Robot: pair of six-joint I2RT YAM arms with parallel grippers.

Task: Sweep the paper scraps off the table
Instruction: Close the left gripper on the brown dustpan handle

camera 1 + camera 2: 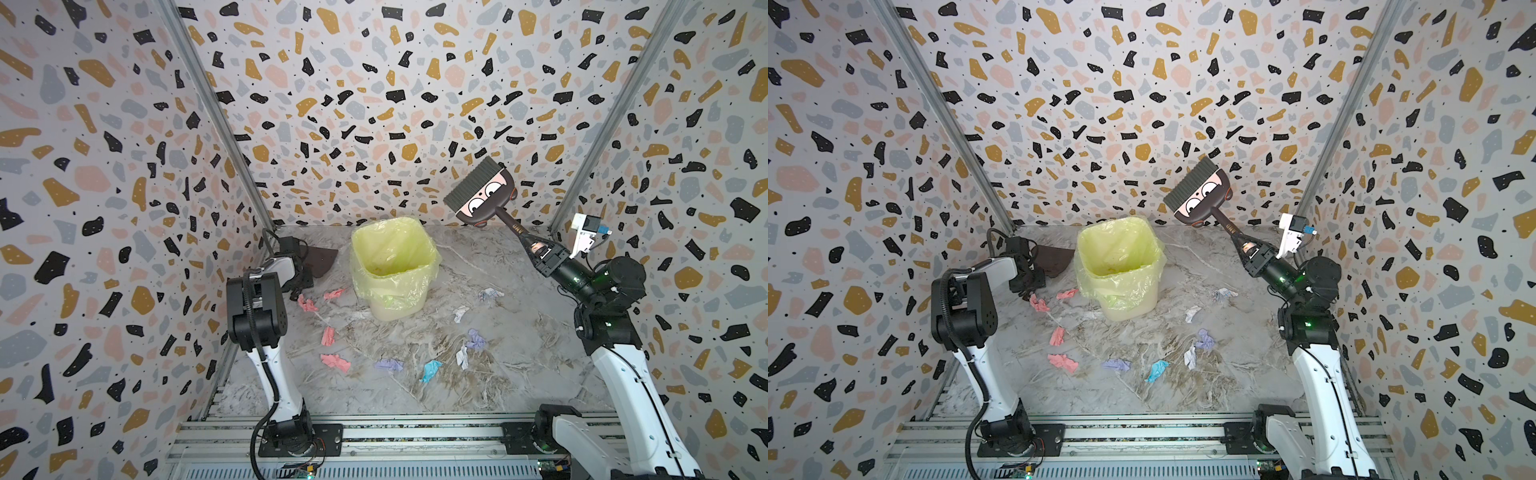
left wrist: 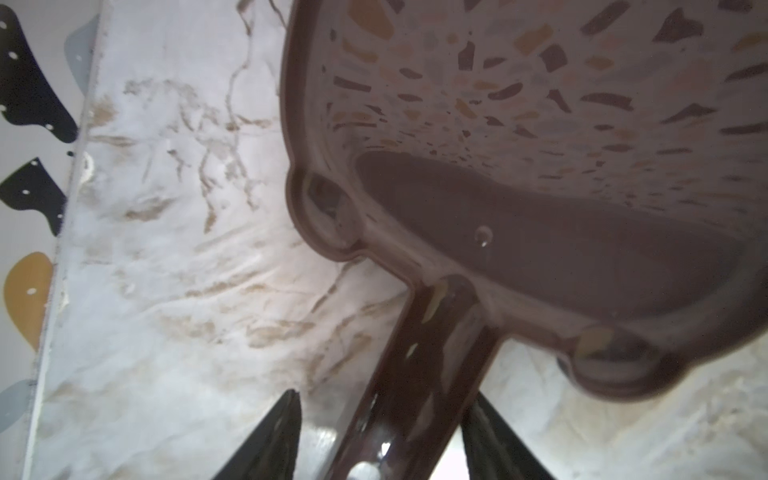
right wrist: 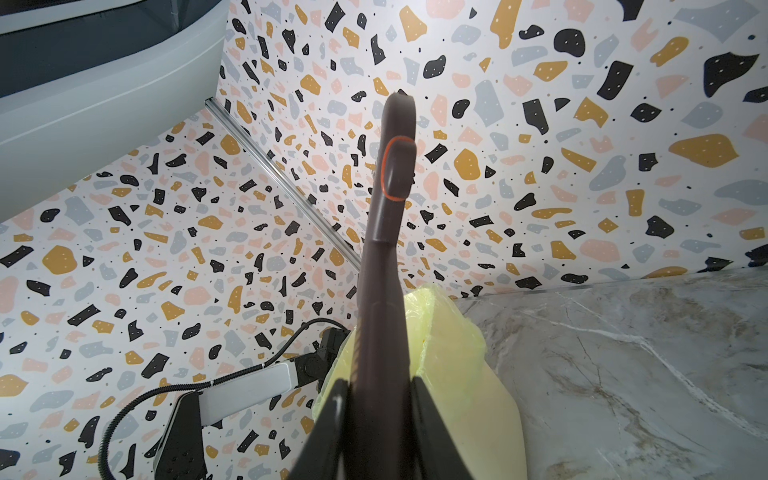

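While about 10 scraps (image 1: 335,362) lie loose on the table (image 1: 519,374), pink ones to the left and white, lilac and 1 blue toward the middle and right, you are at tool pick-up, not yet sweeping. None shows inside the bin (image 1: 395,309), which stands behind them at mid-table.

Your left gripper (image 2: 385,394) is at the dustpan (image 2: 540,232), which lies flat at the back left. Its jaws straddle the handle at a middling width with a gap on 1 side, so I judge there is no firm grip yet. Your right gripper (image 3: 378,382) is clamped on the brush (image 1: 482,195), held high near the back wall (image 1: 374,104) with its bristles uppermost.

Next, close on the dustpan handle, lift it, and bring the brush down.

The dustpan sits between the left wall (image 1: 104,208) and the bin, so draw it toward the front. 2 pink scraps lie close by that gripper. The front centre is your widest room, and the rail (image 1: 415,434) marks the front edge.
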